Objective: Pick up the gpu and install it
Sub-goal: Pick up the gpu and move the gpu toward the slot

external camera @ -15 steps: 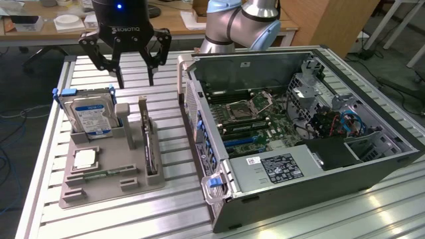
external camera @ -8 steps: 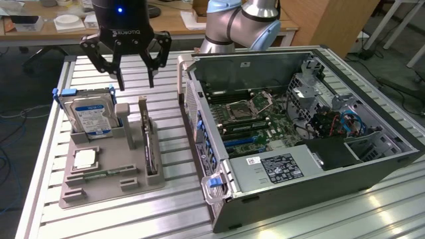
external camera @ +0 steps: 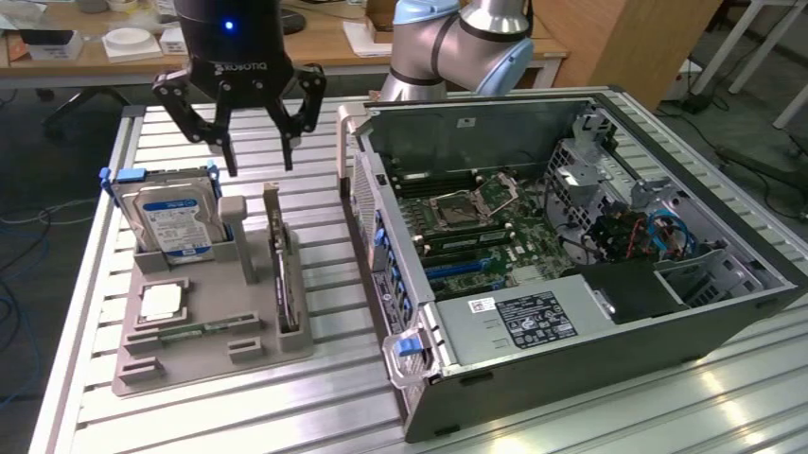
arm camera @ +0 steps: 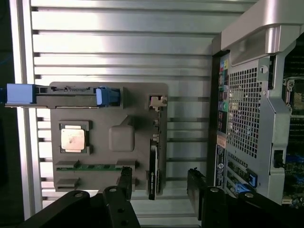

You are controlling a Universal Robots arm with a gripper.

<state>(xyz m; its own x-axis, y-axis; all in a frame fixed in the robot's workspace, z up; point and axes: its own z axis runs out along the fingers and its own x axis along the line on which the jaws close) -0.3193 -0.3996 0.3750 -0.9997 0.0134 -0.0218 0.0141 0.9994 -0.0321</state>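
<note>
Dark grey-black and thin, the gpu stands on its long edge in a slot of the grey holder. It is below the claw and a touch toward the computer case from it. The claw hangs in the air with its black fingers spread wide, holding nothing and touching nothing. In the wrist view the gpu runs lengthwise under the gap between the two fingers, so the claw looks nearly lined up over one end of the card, apart from it.

On the claw's other side, away from the case, a hard drive with a blue-white label stands upright in the same holder. Farther from the claw along the holder lie a processor chip and a green memory stick.

By its look the card should be light and stiff, but thin and easily hurt. It is a bare circuit board with small parts on its faces and probably contacts along the edge sunk in the slot. The safest hold seems to be across its thickness, pads flat on both faces, near the middle of the upper edge so it does not swing. Smooth faces may slip in a light pinch, while a hard squeeze could crack parts. A pale metal piece at one end, likely the bracket, would add a little weight there.
</note>
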